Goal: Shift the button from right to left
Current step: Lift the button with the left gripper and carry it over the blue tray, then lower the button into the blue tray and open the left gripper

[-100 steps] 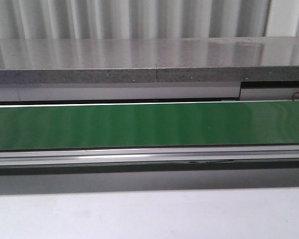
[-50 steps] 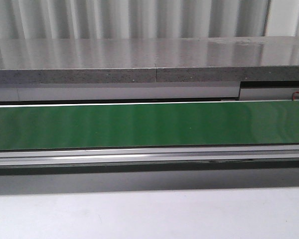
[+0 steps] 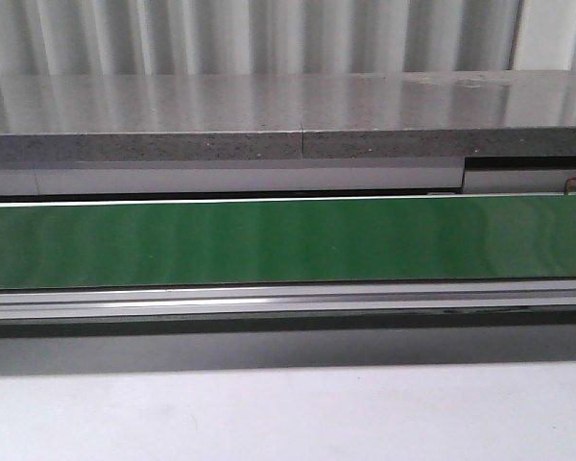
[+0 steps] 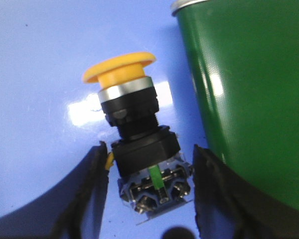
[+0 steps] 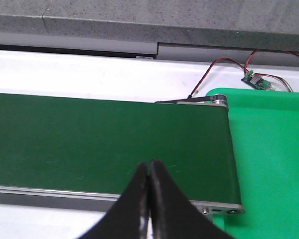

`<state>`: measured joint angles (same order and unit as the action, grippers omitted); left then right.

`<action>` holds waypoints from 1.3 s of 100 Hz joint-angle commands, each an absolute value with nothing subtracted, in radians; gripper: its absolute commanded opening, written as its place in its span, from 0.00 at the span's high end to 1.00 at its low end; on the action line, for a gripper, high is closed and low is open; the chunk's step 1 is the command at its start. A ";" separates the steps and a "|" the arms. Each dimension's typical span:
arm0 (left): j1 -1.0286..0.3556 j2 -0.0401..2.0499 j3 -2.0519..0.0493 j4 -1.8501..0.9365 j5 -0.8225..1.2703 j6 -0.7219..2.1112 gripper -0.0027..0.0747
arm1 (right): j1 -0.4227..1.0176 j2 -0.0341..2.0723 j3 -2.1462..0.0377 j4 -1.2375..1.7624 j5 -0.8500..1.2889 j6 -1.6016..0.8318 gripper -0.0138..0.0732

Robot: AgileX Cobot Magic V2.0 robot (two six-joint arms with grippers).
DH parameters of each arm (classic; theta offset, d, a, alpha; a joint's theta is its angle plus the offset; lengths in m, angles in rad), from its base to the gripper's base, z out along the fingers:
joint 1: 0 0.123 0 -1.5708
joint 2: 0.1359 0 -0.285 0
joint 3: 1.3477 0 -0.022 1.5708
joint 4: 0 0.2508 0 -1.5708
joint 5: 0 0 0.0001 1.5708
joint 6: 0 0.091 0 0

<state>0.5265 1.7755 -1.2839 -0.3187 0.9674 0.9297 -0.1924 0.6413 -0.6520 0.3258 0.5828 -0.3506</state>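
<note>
While the front view shows only the green conveyor belt (image 3: 288, 240), no arm appears. Left wrist: the button (image 4: 139, 144), yellow-capped, is held above a blue surface (image 4: 40, 59) between the left end effector (image 4: 152, 199) fingers. Right wrist: the right end effector (image 5: 149, 174) is closed, empty, over the belt.

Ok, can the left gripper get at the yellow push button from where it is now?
It already has it. The left gripper is closed on the push button, which it holds above the blue surface. Nothing sits between them; the green belt only runs close beside.
</note>
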 commanded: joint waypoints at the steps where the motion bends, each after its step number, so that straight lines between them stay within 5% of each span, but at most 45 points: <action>1: 0.529 1.752 -1.316 -0.333 0.925 0.946 0.99 | -0.191 0.639 -0.676 0.342 0.520 -0.360 0.92; 130: 0.529 1.889 -1.316 -0.324 0.942 1.053 0.96 | -0.191 0.639 -0.676 0.342 0.520 -0.360 0.92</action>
<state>0.5265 1.9356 -1.2886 -0.2914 0.9201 1.0393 -0.1924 0.6413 -0.6520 0.3258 0.5844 -0.3506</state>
